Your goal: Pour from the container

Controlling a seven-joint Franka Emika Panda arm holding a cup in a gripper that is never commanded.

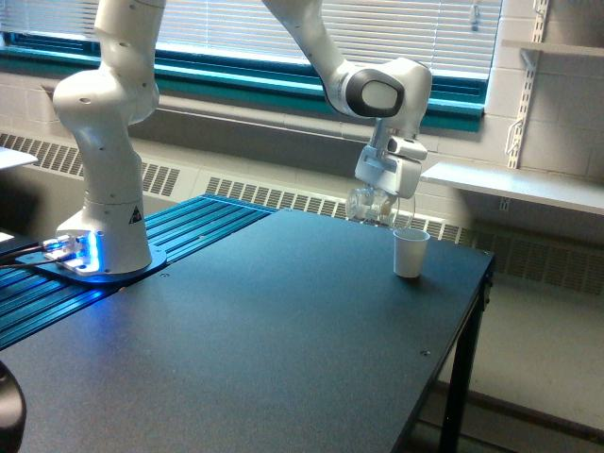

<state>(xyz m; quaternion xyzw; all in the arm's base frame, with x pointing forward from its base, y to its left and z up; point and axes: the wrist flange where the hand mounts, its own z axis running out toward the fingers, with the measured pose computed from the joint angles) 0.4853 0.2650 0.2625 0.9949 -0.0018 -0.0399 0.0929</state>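
Observation:
The container (366, 205) is a small clear plastic cup held tilted in my gripper (379, 200), which is shut on it above the far right part of the black table (245, 330). Its mouth leans toward the white paper cup (410, 253), which stands upright just below and to the exterior view's right of it. I cannot make out any contents in the clear cup.
The arm's white base (106, 217) stands on a blue ribbed plate at the exterior view's left. The table's right edge (472, 311) lies close beside the paper cup. A white shelf (519, 186) and a radiator run along the wall behind.

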